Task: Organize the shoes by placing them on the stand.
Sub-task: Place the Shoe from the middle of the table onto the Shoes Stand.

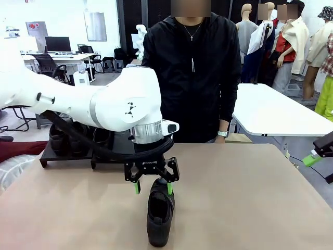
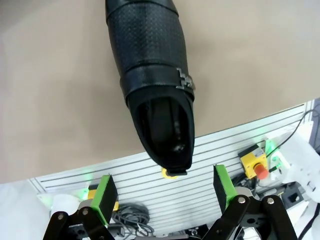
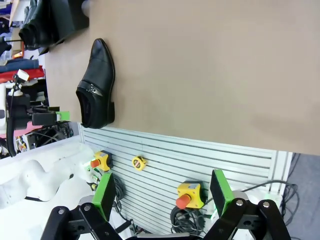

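Observation:
One black strapped shoe [image 1: 159, 213] stands on the tan table near the front edge, toe away from me. My left gripper [image 1: 152, 182] hangs open just above its heel end, touching nothing. In the left wrist view the shoe [image 2: 155, 85] lies ahead of the open left gripper [image 2: 165, 192], heel nearest the green pads [image 2: 106, 195]. The black stand [image 1: 112, 153] sits at the back left, with other shoes [image 1: 62, 138] on it, partly hidden by my left arm. My right gripper [image 1: 318, 154] waits open at the table's right edge. The right wrist view shows that gripper [image 3: 162, 192], the shoe [image 3: 97, 85] and the stand [image 3: 67, 17].
A person in a black jacket [image 1: 192, 67] stands at the far side, behind the table. The tan tabletop [image 1: 244, 198] is bare to the right of the shoe. A white table [image 1: 276, 112] stands beyond the far right corner.

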`<state>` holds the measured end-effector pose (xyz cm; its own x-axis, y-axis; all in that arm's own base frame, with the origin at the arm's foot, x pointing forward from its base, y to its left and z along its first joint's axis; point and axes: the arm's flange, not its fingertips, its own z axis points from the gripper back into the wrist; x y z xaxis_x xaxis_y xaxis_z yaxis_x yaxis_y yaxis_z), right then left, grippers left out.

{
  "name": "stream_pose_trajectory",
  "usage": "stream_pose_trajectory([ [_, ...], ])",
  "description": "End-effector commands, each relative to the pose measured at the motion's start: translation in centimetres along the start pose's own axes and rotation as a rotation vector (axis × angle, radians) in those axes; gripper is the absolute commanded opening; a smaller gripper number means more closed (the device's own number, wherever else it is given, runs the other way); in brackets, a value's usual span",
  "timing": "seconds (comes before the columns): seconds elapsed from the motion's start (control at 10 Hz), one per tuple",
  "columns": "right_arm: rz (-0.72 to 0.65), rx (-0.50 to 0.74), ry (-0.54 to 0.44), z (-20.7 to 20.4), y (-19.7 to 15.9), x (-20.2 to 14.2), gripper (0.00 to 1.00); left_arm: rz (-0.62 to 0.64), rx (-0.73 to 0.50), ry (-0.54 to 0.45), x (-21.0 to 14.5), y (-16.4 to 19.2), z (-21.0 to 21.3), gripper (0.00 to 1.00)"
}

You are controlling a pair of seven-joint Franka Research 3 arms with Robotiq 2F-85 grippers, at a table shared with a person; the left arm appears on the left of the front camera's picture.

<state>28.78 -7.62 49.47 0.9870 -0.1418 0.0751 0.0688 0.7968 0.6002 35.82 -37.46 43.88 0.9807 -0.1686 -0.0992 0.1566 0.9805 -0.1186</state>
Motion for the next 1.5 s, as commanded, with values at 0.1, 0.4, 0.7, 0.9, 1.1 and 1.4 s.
stream_pose_trajectory([
  [0.1, -0.001, 0.014, 0.002, 0.1, 0.0, 0.0, 1.0, 0.024, 0.046, -0.019, 0.8, 0.6, -0.9, 1.0],
  [0.4, -0.001, 0.014, 0.002, 0.1, 0.0, 0.0, 1.0, 0.043, 0.058, -0.073, 1.0, 3.4, -3.1, 1.0],
  [0.7, -0.001, 0.014, 0.002, 0.1, 0.0, 0.0, 1.0, 0.057, 0.005, -0.088, 2.0, 3.5, -6.5, 1.0],
  [0.9, -0.001, 0.014, 0.002, 0.1, 0.0, 0.0, 1.0, 0.029, 0.03, -0.048, 2.5, 3.4, -8.5, 1.0],
  [1.1, -0.001, 0.014, 0.002, 0.1, 0.0, 0.0, 1.0, 0.01, 0.038, -0.035, 2.5, 3.0, -8.8, 1.0],
  [1.4, -0.001, 0.014, 0.002, 0.1, 0.0, 0.0, 1.0, 0.005, 0.047, -0.039, 2.7, 2.6, -8.7, 0.0],
])
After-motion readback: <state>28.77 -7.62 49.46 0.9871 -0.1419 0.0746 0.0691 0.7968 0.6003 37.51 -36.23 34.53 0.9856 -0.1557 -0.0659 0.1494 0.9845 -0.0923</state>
